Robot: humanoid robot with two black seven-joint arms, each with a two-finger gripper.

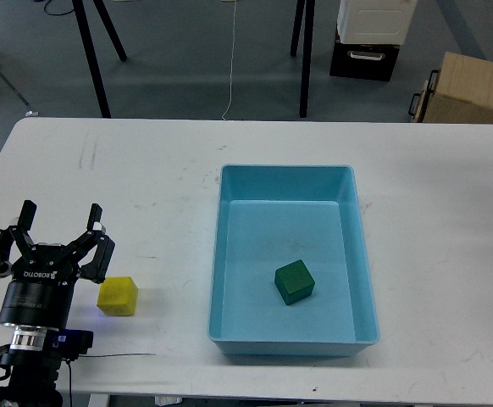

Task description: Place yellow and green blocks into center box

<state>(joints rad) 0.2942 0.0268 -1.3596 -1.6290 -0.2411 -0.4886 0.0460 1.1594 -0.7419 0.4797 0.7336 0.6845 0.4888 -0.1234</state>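
Observation:
A yellow block (117, 296) lies on the white table (145, 186) at the front left. A green block (294, 282) lies inside the light blue box (290, 342) in the middle of the table. My left gripper (60, 217) is open and empty, its fingers pointing up, just left of the yellow block and apart from it. My right gripper is not in view.
Past the table's far edge are black tripod legs (91, 56), a dark drawer unit (365, 58) and a wooden cabinet (475, 88) at the right. A thin black cable (119, 355) lies near the table's front edge.

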